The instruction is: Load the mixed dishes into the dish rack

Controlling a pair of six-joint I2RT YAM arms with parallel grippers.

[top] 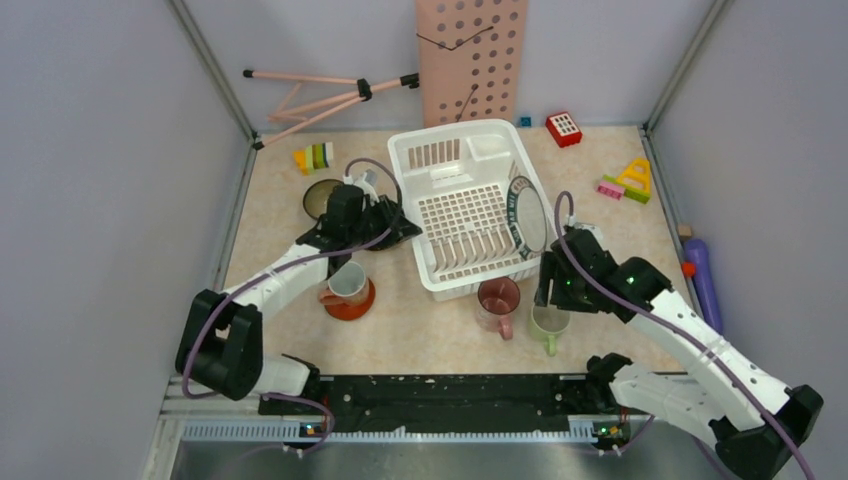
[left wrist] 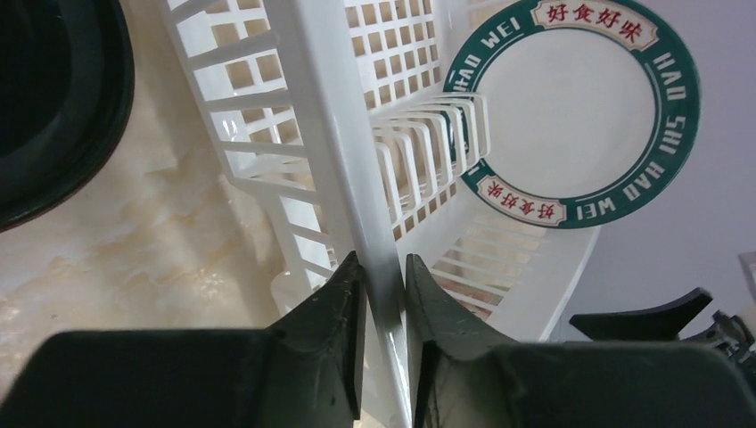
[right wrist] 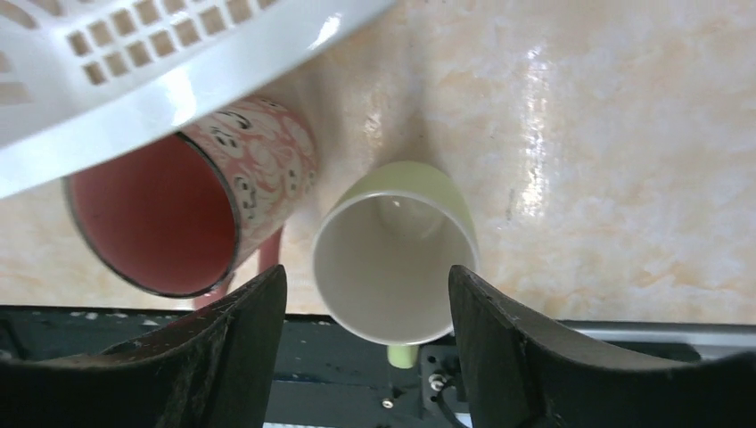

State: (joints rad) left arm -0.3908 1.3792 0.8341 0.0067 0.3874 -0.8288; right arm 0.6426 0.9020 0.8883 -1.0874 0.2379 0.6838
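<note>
Left end effector (left wrist: pixel 383 267) clamps dish rack (left wrist: pixel 312 107) wall. Right end effector (right wrist: pixel 365 275) gapes over pale green mug (right wrist: pixel 419 192), not gripping: descend centred, close on rim, clear pink mug (right wrist: pixel 267 152).

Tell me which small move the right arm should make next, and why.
Probably lower the right gripper and close it on the pale green mug. Its jaws are open and the mug stands upright between them in the wrist view, not yet gripped, close beside the pink mug. The left gripper is shut on the dish rack wall.
</note>
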